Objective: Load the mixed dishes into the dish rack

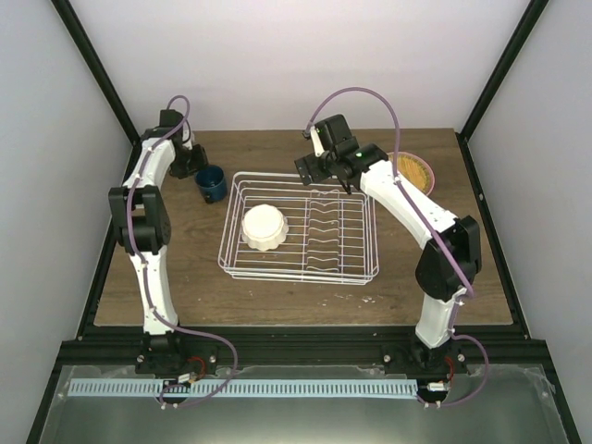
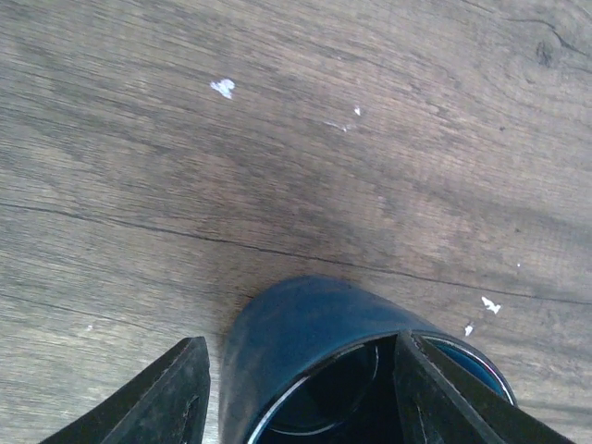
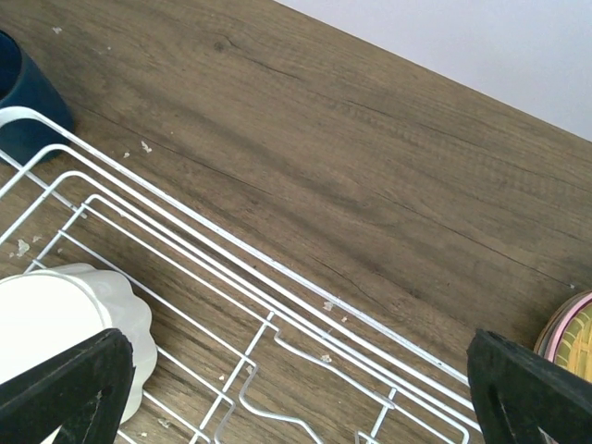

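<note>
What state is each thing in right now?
dish rack, plate slots empty.
dark blue mug, upright on the table, outside the rack.
cream bowl, inside the rack, apparently inverted.
plate stack, on the table, outside the rack.
left hand, part open, straddling the mug's rim.
right hand, open, empty, above the rack.

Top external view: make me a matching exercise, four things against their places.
Things:
1. small dark blue mug
2. cream-white fluted bowl
3. yellow-orange round plate
4. right hand

Places:
A. over the far rim of the white wire dish rack
B. far right on the wooden table
C. inside the rack, left half
D. on the table beside the rack's far-left corner

Pairs: 1-D, 2-C, 3-B, 4-A.
</note>
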Controlling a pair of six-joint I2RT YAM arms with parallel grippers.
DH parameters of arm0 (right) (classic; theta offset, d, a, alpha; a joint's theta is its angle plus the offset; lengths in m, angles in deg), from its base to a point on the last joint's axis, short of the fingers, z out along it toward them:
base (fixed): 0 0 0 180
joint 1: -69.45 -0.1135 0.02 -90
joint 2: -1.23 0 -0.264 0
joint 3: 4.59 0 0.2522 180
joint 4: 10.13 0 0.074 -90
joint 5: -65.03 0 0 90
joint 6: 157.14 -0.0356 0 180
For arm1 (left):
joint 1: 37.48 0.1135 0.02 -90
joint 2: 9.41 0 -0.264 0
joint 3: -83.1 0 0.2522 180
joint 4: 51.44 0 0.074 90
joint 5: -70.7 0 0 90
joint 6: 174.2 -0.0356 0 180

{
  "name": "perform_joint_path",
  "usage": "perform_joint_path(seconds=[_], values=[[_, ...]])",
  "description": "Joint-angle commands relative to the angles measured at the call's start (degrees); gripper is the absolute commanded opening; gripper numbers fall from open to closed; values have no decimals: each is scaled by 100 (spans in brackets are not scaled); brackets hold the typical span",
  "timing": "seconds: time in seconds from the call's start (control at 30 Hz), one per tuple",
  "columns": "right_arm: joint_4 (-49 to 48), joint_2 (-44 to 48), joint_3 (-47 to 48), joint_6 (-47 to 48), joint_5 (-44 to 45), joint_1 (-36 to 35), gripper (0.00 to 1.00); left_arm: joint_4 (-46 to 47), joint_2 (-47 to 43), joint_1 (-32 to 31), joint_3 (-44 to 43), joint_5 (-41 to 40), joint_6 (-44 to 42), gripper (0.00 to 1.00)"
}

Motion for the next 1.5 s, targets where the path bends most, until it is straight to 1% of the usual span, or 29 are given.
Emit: perform_joint_path(seconds=[0.0,0.13,0.33,0.37,0.53,0.7,0.8,0.87,0.97,1.03,1.07,1.13,1.3,1.37,1.47], values=[[104,-117,85,3,109,14,100,-93,-177,-55,372,-41,-141,55],[87,-186,101,42,92,14,100,-15,-442,-67,662,-29,-175,55],[76,-292,205,129,40,15,100,-91,-330,-70,762,-60,-223,54],[81,-302,215,141,28,15,100,-42,-324,-73,776,-66,-195,51],[76,-353,227,171,31,10,100,158,-267,-76,693,-27,-123,28],[67,-371,191,162,41,15,100,239,-138,-74,530,114,-97,12],[56,-370,194,162,-16,13,100,393,-86,-63,574,453,-33,4],[38,-363,207,138,-190,14,100,507,-105,-33,645,697,59,0],[-27,-330,244,-2,-685,38,100,693,-216,66,801,1037,187,0],[-103,-302,243,-163,-1224,85,100,983,-386,194,1048,1394,356,0],[-146,-290,235,-275,-1496,106,100,1195,-497,269,1148,1618,510,0],[-237,-280,222,-425,-2064,166,99,1723,-789,426,1687,2062,780,0],[-515,-271,151,-513,-3500,211,91,3253,-1552,636,2601,3072,1504,0],[-779,-227,15,-553,-4188,221,90,3731,-1790,662,2789,3265,1738,0],[-1368,-159,-316,-801,-5222,227,87,4114,-2087,671,2871,3298,1849,0]])
